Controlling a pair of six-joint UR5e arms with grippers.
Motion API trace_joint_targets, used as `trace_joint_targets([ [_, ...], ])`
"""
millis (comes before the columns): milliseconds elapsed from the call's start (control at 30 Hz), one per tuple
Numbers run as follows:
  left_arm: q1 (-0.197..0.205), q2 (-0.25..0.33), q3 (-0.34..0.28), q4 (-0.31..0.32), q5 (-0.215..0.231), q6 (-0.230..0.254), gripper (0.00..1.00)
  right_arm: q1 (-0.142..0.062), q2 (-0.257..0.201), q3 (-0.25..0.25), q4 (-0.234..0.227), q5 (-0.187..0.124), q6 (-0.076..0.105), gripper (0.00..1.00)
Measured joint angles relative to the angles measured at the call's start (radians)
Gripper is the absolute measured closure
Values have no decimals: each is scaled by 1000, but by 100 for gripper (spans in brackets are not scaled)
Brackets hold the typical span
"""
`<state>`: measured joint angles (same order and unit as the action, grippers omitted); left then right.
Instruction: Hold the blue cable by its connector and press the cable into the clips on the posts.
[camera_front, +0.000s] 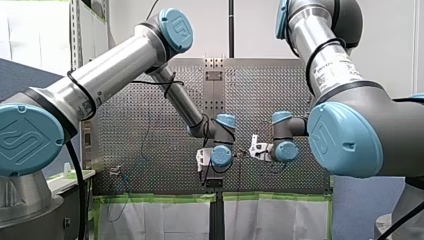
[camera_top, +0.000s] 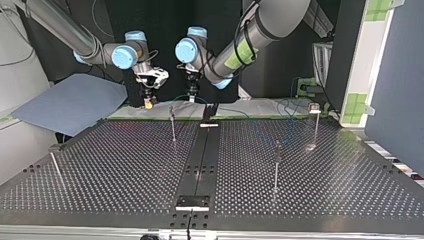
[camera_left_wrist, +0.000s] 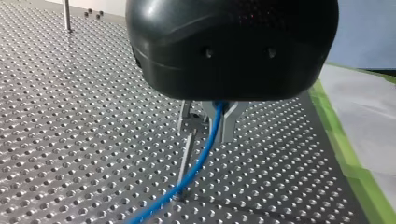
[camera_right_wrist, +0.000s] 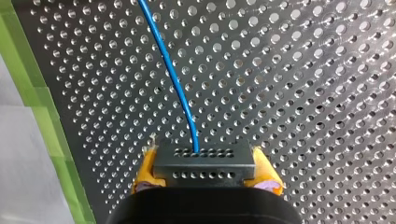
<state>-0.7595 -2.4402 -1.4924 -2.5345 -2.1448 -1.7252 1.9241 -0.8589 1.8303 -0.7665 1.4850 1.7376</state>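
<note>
The blue cable (camera_right_wrist: 173, 81) is thin and round. It ends in a connector (camera_right_wrist: 204, 169), a flat dark block with two rows of small holes. The connector sits level, clamped at its two ends in the jaws of my right gripper (camera_right_wrist: 205, 161), above the perforated bench (camera_top: 125, 165) close to its green-taped edge. From the middle of the block the cable curves away over the bench.

In the left wrist view the cable slants down past a thin post (camera_left_wrist: 187, 156) and crosses its foot; whether the post grips it cannot be told.

In the top view four slim metal posts stand upright and well apart:
- one near the far edge (camera_top: 173, 127)
- one by the far right corner (camera_top: 315, 127), topped by a pale clip (camera_top: 313, 107)
- one right of the middle (camera_top: 276, 167)
- one by the left edge (camera_top: 55, 169)
</note>
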Motion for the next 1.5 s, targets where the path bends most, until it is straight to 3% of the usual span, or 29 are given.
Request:
trace_joint_targets([
  [300, -11, -4, 32, 1, -31, -20, 98, -46, 7, 5, -14, -82, -2, 100],
  [533, -12, -27, 34, 22, -28, -28, 98, -112, 12, 17, -16, -150, -40, 100],
  [833, -12, -61, 54, 25, 2, -31, 98, -194, 14, 4, -12, -239, -51, 100],
  [1033, -19, -98, 102, -12, 15, -32, 98, -199, 20, -6, -7, -277, -60, 100],
  [1167, -16, -107, 141, -23, 19, -33, 98, -191, 40, -19, 10, -297, -81, 100],
  [1500, -7, -108, 161, -26, 30, -38, 98, -183, 72, -59, 61, -306, -111, 100],
])
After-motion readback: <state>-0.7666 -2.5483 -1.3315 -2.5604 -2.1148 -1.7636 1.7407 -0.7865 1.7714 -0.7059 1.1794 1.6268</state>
